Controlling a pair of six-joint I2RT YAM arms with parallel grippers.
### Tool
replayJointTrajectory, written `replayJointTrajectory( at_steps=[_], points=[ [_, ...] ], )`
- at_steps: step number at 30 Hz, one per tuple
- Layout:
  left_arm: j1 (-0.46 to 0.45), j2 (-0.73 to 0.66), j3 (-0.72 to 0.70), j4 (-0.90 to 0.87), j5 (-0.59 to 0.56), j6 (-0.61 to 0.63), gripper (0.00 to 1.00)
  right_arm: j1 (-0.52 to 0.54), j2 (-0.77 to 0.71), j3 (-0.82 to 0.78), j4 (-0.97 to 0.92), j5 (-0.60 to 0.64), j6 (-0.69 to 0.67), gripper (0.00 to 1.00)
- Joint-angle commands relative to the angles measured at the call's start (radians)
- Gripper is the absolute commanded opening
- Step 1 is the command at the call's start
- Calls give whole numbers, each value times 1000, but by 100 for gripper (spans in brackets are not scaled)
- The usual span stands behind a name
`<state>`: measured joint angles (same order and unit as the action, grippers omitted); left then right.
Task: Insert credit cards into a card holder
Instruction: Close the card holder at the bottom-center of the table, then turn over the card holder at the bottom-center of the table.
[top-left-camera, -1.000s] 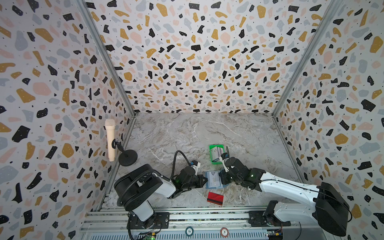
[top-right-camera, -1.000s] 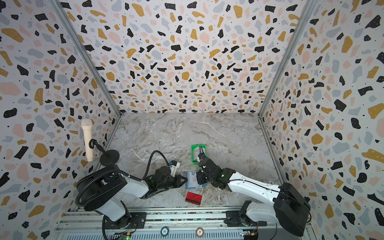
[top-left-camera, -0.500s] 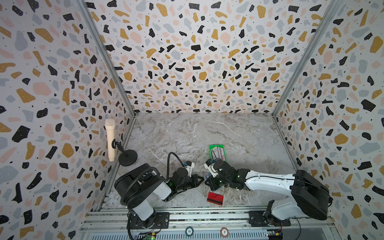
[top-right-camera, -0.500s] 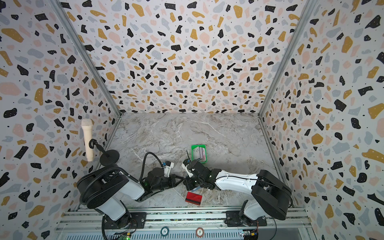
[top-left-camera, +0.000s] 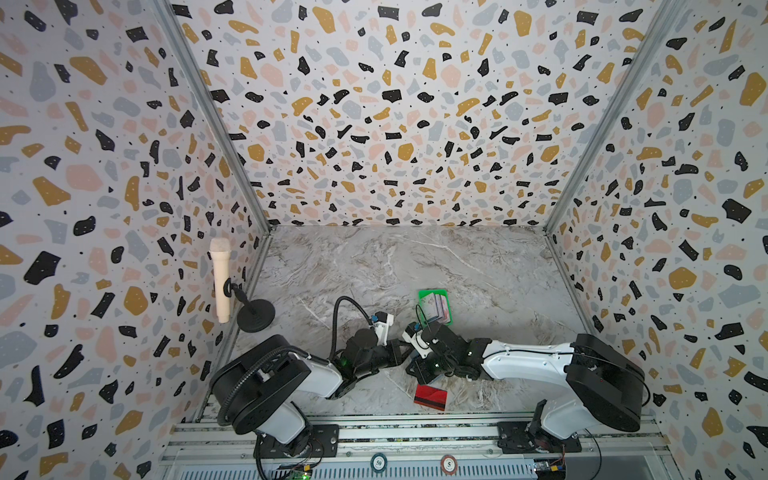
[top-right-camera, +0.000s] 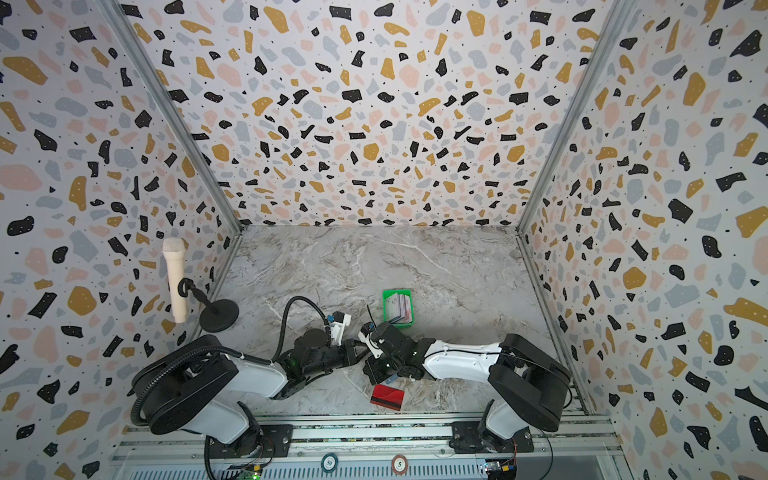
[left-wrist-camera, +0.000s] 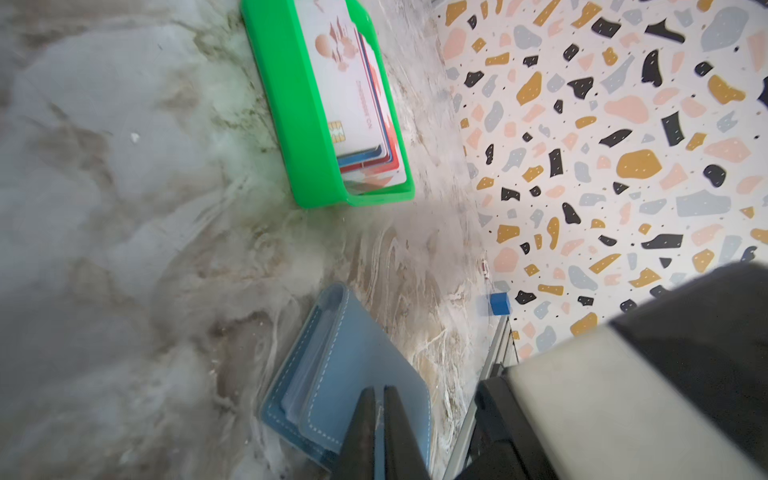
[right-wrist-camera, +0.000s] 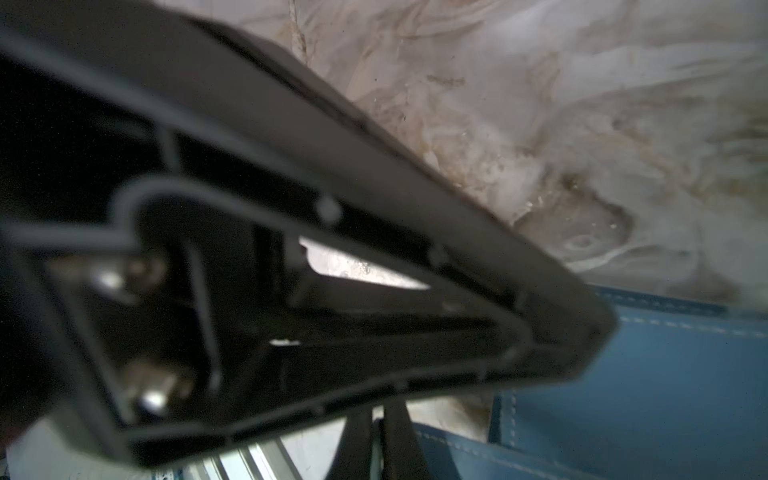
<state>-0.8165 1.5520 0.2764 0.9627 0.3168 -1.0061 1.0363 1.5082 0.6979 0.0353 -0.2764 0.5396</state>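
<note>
The card holder (left-wrist-camera: 332, 353), a dusty-blue stitched wallet with clear sleeves, lies partly open on the marble. My left gripper (left-wrist-camera: 379, 392) is shut to a hairline slit, its tips over the wallet's upper cover. The left gripper's black finger (right-wrist-camera: 457, 199) fills much of the right wrist view and ends on the card holder (right-wrist-camera: 665, 374). My right gripper (right-wrist-camera: 376, 419) is shut on an edge of a blue flap. In both top views the grippers meet tip to tip, left gripper (top-left-camera: 405, 347) and right gripper (top-left-camera: 422, 368), hiding the wallet. A red credit card with a dark stripe (top-left-camera: 430, 397) (top-right-camera: 387, 397) lies near the front edge.
A bright green tray (top-left-camera: 420, 296) (top-right-camera: 385, 296) (left-wrist-camera: 291, 124) holding several more cards (left-wrist-camera: 357, 83) stands just behind the grippers. A microphone on a black stand (top-left-camera: 219, 278) is at the left wall. Terrazzo walls close three sides; a metal rail (top-left-camera: 415, 428) runs along the front.
The right gripper has swung left and toward the front, coming down over the wallet, which lay open in view a second ago. The left gripper stays by it.
</note>
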Motion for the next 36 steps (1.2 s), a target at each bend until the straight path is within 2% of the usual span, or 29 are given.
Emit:
replayJointTrajectory(
  at_steps=[1, 3, 8, 12, 16, 19, 26, 32, 36],
  points=[
    [-43, 57, 33, 32, 19, 18, 9, 10, -16, 40, -9, 5, -26, 7],
    [-50, 83, 37, 46, 40, 4, 9, 12, -40, 36, -15, 8, -34, 15],
    [-49, 79, 27, 11, 44, 15, 9, 14, -185, 2, -64, 45, -58, 45],
    [-49, 86, 27, 3, 44, 20, 7, -46, -316, -34, -129, 95, -56, 57],
    [-49, 93, 30, -22, 38, 29, 0, -230, -308, -91, -127, 6, -53, 61],
    [-50, 92, 29, -56, 28, 38, 0, -326, -252, -138, -67, -90, -48, 62],
    [-50, 115, 41, -150, 10, 69, 0, -401, -223, -219, 6, -166, -40, 63],
    [-49, 167, 58, -184, 19, 81, 0, -405, -202, -278, 80, -289, -28, 63],
    [-50, 179, 62, -186, 19, 82, 0, -396, -170, -308, 177, -364, 6, 58]
  ],
)
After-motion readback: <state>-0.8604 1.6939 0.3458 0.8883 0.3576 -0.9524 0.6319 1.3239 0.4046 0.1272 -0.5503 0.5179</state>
